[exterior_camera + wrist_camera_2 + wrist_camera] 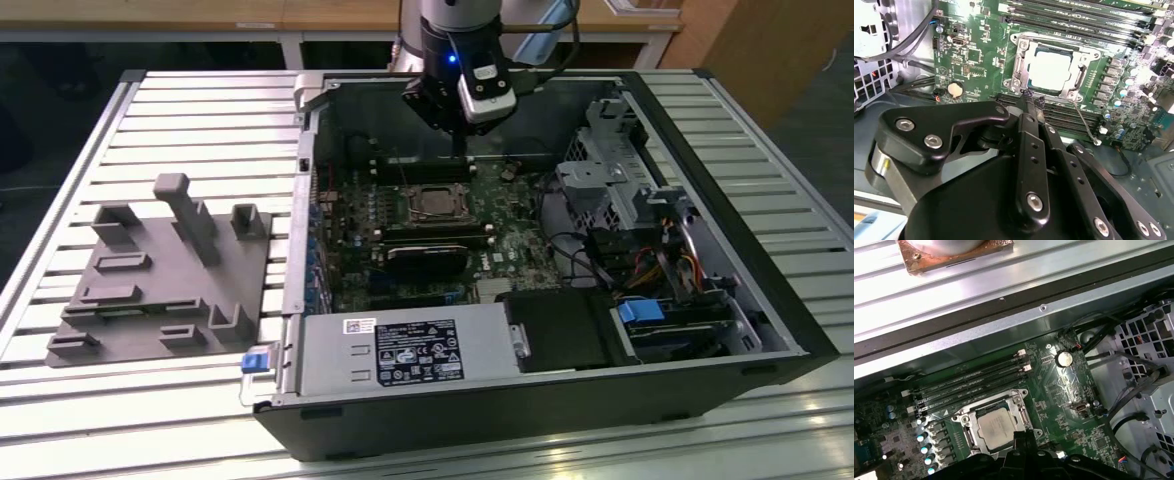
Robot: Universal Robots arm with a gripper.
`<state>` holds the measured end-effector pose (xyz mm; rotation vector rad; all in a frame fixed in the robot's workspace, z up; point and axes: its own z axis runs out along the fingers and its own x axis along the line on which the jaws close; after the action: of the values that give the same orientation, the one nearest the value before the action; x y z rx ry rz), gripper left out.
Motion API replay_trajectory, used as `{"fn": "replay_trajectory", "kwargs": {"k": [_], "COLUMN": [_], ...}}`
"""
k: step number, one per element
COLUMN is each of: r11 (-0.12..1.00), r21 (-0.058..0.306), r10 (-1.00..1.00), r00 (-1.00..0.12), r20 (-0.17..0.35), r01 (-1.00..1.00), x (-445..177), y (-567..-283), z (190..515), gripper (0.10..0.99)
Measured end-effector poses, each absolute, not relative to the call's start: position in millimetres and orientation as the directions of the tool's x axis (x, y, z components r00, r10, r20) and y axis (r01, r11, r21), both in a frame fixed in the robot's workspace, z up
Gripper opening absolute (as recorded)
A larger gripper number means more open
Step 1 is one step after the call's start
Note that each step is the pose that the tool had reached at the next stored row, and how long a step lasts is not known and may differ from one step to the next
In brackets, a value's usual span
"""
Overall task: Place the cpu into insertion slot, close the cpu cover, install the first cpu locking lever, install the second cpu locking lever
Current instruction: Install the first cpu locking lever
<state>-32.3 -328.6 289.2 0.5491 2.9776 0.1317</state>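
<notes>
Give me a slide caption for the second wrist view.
Gripper low over the motherboard, right beside the cpu framed by its silvery cover.

Matt silver-grey metal on the cpu (1052,70) top; shinier silvery stamped metal on the cpu cover (1020,65) around it; glossy green laminate on the motherboard (974,60); smooth matt black finish on the end effector (1031,100), bright metal screws (1035,201) in it; ribbed pale metal with satin sheen on the bench (200,100); matt grey plastic-looking fixture block (160,280); smooth black skin on the case (534,410); bare grey sheet metal on the power supply (334,360), white paper label (414,352) stuck on.
</notes>
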Motion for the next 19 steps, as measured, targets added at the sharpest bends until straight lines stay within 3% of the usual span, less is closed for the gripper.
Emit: {"fn": "replay_trajectory", "kwargs": {"k": [12,19], "r11": [0.931,0.964], "r21": [0.105,0.105], "r10": [0.358,0.253], "r00": [-0.929,-0.963], "r20": [-0.093,-0.091], "r01": [0.349,0.243], "x": [-32.3,-32.2], "y": [-328.6,-328.6], "z": [289.2,289.1], "gripper": [0.106,0.106]}}
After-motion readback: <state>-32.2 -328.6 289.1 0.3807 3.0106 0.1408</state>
